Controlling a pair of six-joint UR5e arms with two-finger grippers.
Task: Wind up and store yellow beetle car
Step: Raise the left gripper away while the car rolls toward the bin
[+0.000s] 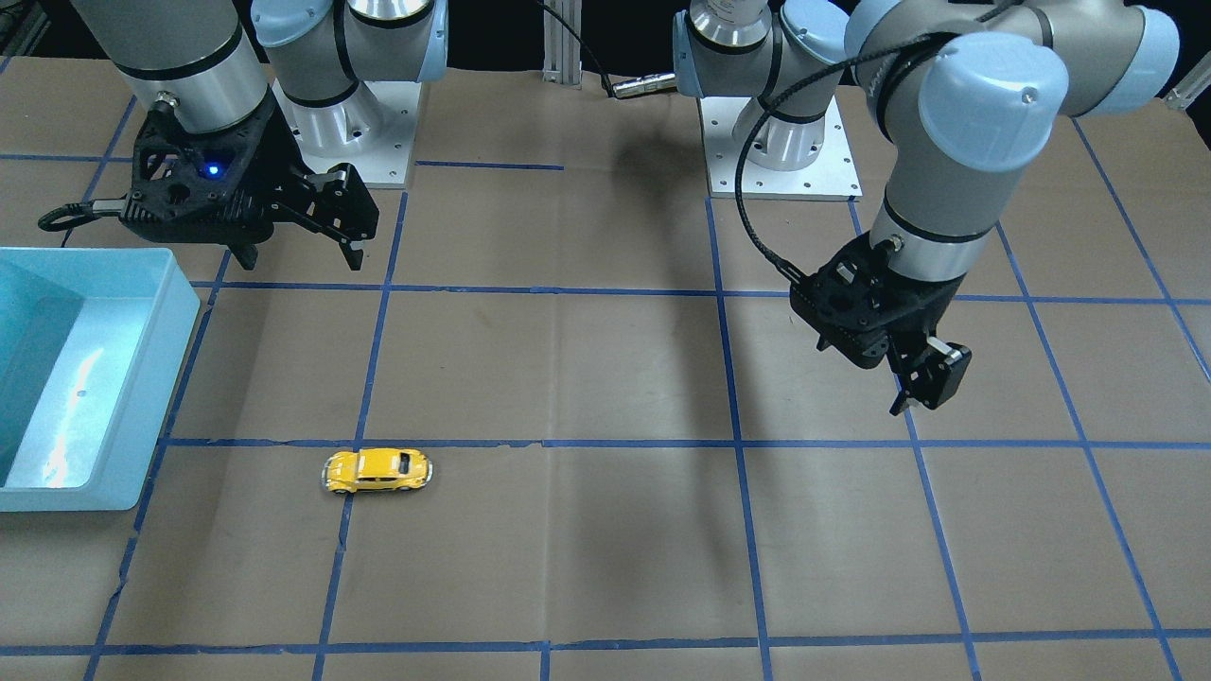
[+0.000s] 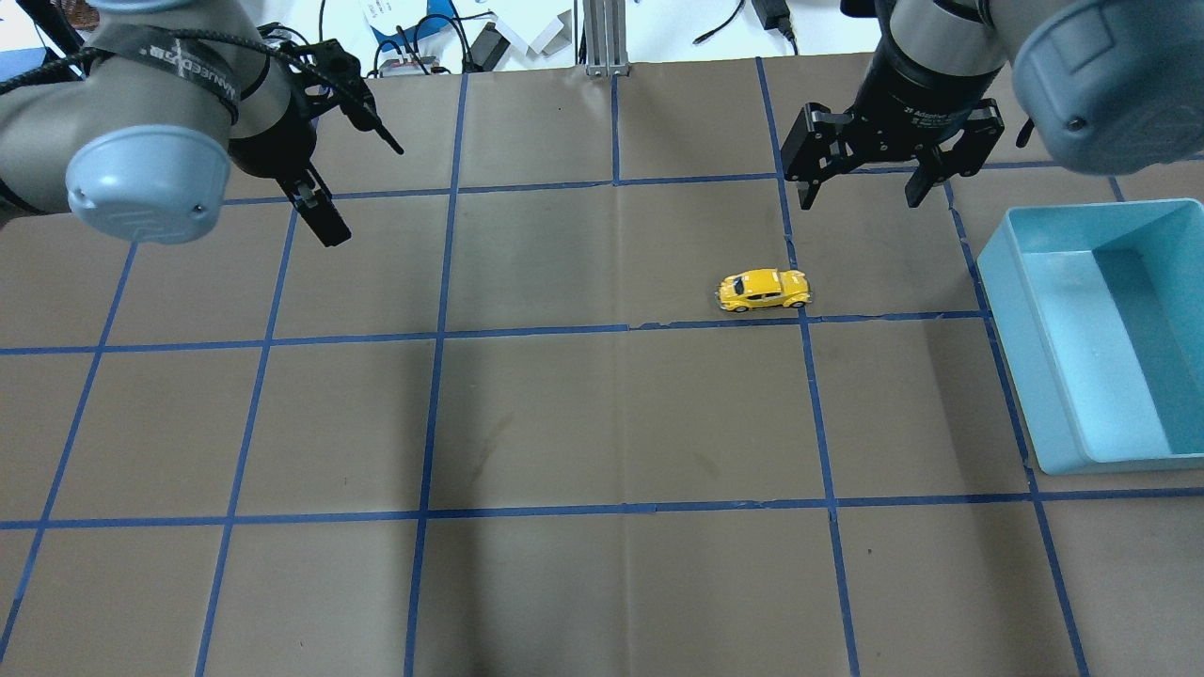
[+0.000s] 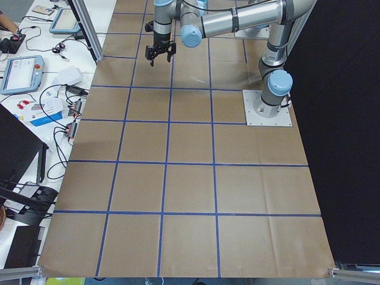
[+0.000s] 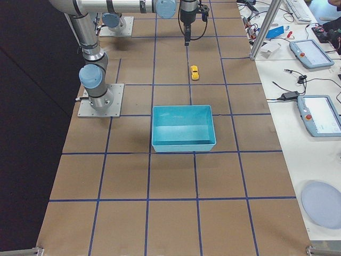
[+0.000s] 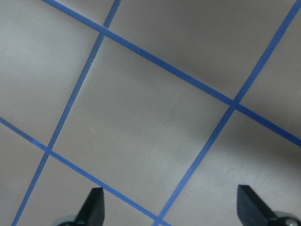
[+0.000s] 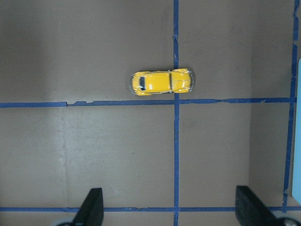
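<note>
The yellow beetle car (image 2: 764, 290) stands on its wheels on the brown paper table, beside a blue tape crossing. It also shows in the front view (image 1: 378, 470), the right side view (image 4: 194, 72) and the right wrist view (image 6: 161, 82). My right gripper (image 2: 859, 200) hangs open and empty above the table, just beyond the car and apart from it; its fingertips (image 6: 94, 205) frame bare paper. My left gripper (image 2: 316, 194) is open and empty, far off on the other half of the table (image 1: 922, 392), over bare paper (image 5: 171, 207).
A light blue open bin (image 2: 1025, 376) stands on the table to the right of the car, on the right arm's side (image 1: 123, 378). Blue tape lines mark a grid on the paper. Cables and tablets lie on the side benches beyond the table's far edge.
</note>
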